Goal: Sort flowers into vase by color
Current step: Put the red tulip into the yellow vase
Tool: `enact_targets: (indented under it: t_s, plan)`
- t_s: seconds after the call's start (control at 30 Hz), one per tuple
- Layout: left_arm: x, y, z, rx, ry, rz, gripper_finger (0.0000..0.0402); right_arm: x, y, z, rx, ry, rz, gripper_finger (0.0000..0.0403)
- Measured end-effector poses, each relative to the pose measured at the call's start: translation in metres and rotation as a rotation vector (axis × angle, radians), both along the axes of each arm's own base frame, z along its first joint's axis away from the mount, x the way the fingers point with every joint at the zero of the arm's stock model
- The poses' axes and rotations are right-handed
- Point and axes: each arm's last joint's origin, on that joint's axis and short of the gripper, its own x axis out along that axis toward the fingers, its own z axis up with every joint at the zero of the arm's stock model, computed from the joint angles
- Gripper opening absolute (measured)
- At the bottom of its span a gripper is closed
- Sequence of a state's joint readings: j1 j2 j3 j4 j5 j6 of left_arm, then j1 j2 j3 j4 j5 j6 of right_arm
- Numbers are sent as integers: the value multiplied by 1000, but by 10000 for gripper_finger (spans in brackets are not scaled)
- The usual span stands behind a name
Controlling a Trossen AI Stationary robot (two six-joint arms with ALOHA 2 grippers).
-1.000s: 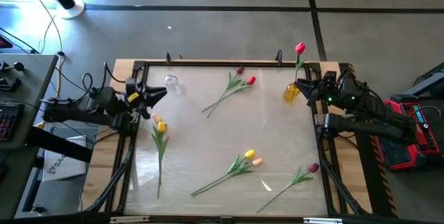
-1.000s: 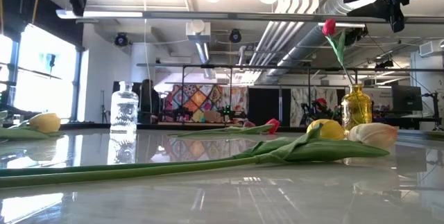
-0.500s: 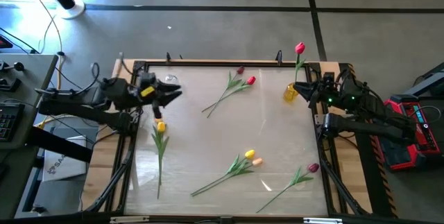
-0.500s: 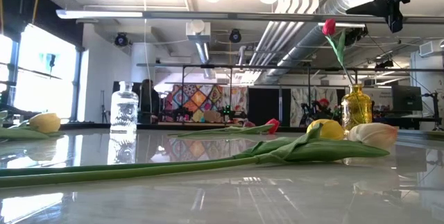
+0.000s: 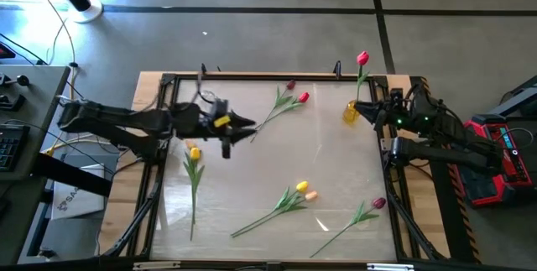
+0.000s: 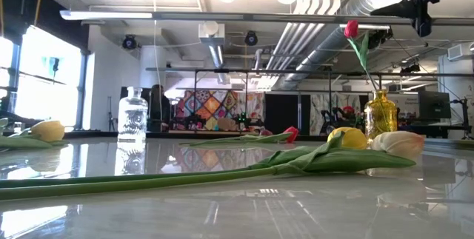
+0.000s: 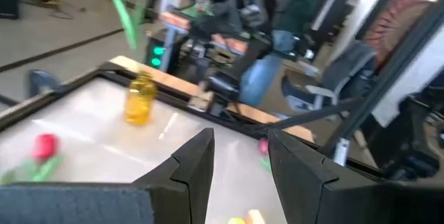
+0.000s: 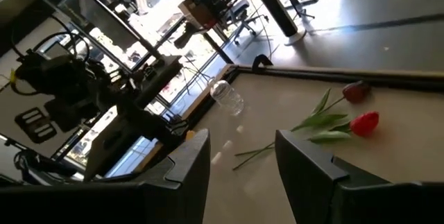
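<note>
Several tulips lie flat on the white table top: two red ones (image 5: pixel 298 93) at the far middle, a yellow one (image 5: pixel 195 153) at the left, a yellow and an orange one (image 5: pixel 305 191) near the front, and a maroon one (image 5: pixel 379 203) at the front right. A red tulip (image 5: pixel 362 57) stands with its stem in the yellow vase (image 5: pixel 352 112) at the far right. The clear vase (image 6: pixel 133 117) stands at the far left. My left gripper (image 5: pixel 251 125) hangs open and empty above the table, right of the clear vase. My right gripper (image 5: pixel 359 106) is open and empty beside the yellow vase.
A dark frame (image 5: pixel 252 77) edges the table top. Beyond the table's right side the left wrist view shows a standing person (image 7: pixel 274 37) and office chairs. Bare table top lies in the middle, between the red pair and the yellow pair.
My left gripper has swept from the table's left edge toward the right, past the clear vase and out over the table, rising a little. The right arm has stayed in place. No flower has moved.
</note>
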State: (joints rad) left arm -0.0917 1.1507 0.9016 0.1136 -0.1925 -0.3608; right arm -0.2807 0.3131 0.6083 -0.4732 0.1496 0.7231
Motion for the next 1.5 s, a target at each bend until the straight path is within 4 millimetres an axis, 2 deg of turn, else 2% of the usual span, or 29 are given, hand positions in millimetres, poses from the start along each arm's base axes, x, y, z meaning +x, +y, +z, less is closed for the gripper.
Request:
enact_targets:
  t_s: [0.17,0.47,0.63,0.8,1.07,1.3,1.5]
  plan:
    - [30,-17,-19,12,-33,-58,127,0,0,-3,44,16,3,152]
    - [68,-49,-42,-17,-165,-22,127,0,5,-9,60,86,172,152]
    - [99,-78,-52,124,-137,-39,127,-1,8,-14,70,133,260,152]
    - [134,-103,-54,140,-145,-64,127,-2,9,-18,81,172,284,152]
    - [180,-122,-72,155,-93,-71,127,-5,10,-24,106,243,285,152]
    - [201,-130,-103,135,-35,-66,127,-7,10,-28,125,278,283,152]
    - [201,-128,-117,43,86,-13,126,-7,10,-29,135,289,281,152]
